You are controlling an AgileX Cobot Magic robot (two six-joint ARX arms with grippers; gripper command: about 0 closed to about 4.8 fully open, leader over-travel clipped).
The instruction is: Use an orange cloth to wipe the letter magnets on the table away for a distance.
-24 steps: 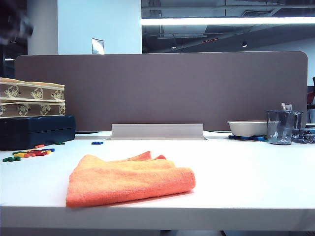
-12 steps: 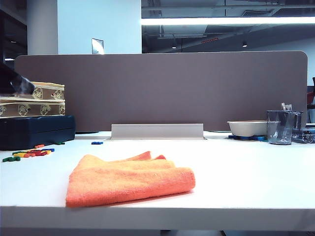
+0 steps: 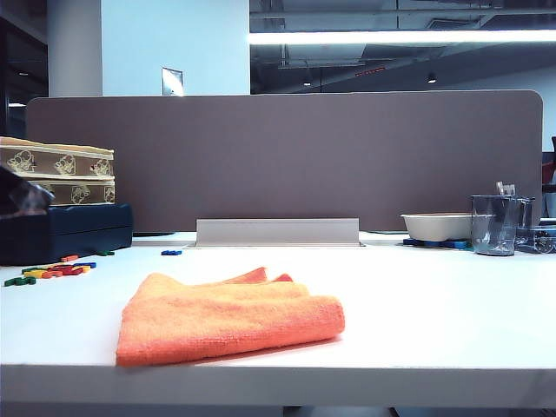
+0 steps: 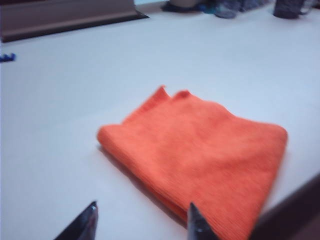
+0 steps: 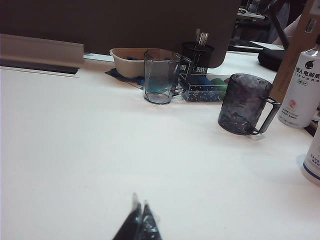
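The orange cloth [image 3: 230, 317] lies folded on the white table [image 3: 434, 304], near its front edge and left of centre. The letter magnets [image 3: 52, 271] are scattered at the far left, with a lone blue one [image 3: 171, 253] further back. A dark, blurred part of my left arm [image 3: 22, 198] shows at the left edge, above the magnets. In the left wrist view my left gripper [image 4: 142, 210] is open and empty, hovering off to the left of the cloth [image 4: 200, 155]. My right gripper [image 5: 140, 202] is shut and empty over bare table, away from the cloth.
Patterned boxes [image 3: 56, 174] sit on a dark case [image 3: 65, 230] behind the magnets. A grey-brown divider [image 3: 287, 156] closes the back. At the right stand a white bowl [image 5: 127, 61], a clear glass [image 5: 161, 75], a dark mug [image 5: 245, 102] and a bottle [image 5: 305, 85].
In the exterior view my left arm has come down from the top left corner to in front of the boxes. Cloth and magnets have not moved.
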